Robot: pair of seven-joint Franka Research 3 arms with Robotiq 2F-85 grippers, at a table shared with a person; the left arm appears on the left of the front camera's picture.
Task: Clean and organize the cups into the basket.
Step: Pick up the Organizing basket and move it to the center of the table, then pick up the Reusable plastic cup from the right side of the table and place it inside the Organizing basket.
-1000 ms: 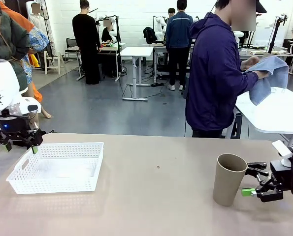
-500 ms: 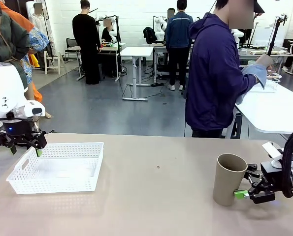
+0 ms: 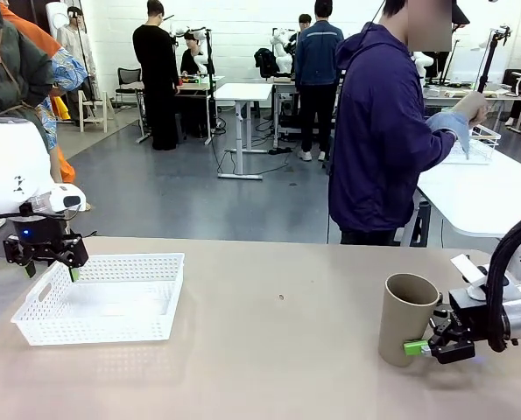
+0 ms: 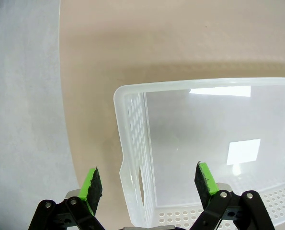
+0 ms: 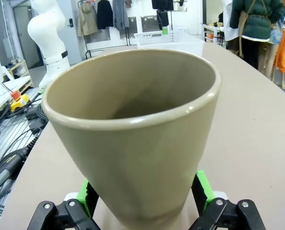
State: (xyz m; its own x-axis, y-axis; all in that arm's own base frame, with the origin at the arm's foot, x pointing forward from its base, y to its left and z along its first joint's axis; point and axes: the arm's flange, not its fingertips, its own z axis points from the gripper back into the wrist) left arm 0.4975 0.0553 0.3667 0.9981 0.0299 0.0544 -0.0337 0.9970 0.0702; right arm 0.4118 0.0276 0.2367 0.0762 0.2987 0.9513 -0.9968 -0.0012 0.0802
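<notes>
A tan-brown cup (image 3: 406, 317) stands upright on the right side of the table. My right gripper (image 3: 422, 346) is low at its base, open, one green pad on each side of the cup (image 5: 132, 129); I cannot tell whether the pads (image 5: 201, 188) touch it. The white lattice basket (image 3: 32, 308) sits at the left with nothing in it. My left gripper (image 3: 48, 266) hovers open above its left end, and in the left wrist view the fingers straddle the basket's short wall (image 4: 131, 143) by the handle slot.
A person in a navy jacket (image 3: 378, 131) stands at the far side, turned right, with a blue cloth (image 3: 451, 125) at a wire basket (image 3: 481, 145) on a neighbouring white table. Bare tabletop (image 3: 278, 350) lies between basket and cup.
My right gripper has slid left until its fingers flank the cup's base. My left gripper has moved right and down over the basket's end. The person has drawn the blue cloth closer to the body.
</notes>
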